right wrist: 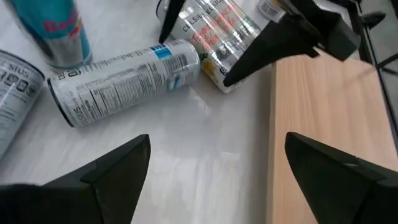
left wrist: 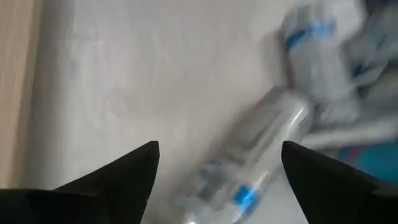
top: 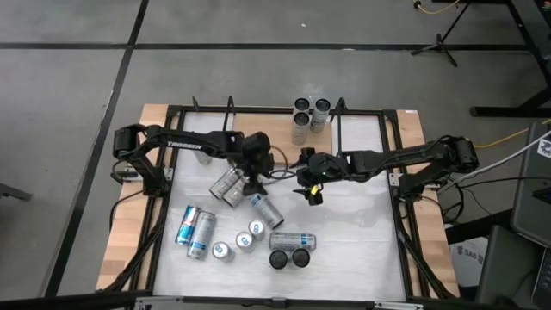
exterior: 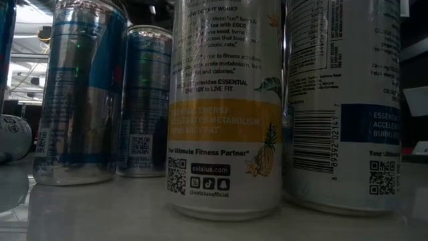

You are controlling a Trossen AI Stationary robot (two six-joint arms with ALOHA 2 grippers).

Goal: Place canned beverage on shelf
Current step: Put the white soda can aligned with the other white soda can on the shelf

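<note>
Several beverage cans lie and stand on the white tabletop (top: 362,215). A silver can with blue marks (right wrist: 124,78) lies on its side, with silver cans with red print (right wrist: 217,28) beside it. My left gripper (top: 250,183) hangs open just above these lying cans and touches none. In the left wrist view the blue-marked can (left wrist: 249,162) shows past the gap between its fingers. My right gripper (right wrist: 217,149) is open over bare tabletop at the middle (top: 312,191). The shelf's light-brown board (right wrist: 323,137) lies beside it.
Standing cans cluster at the far edge (top: 310,116). More cans lie and stand near the front (top: 202,232), (top: 293,241). A blue can (right wrist: 56,31) stands past the lying ones. The low view is filled by standing cans (exterior: 224,107). A black rod frame (top: 258,109) rims the table.
</note>
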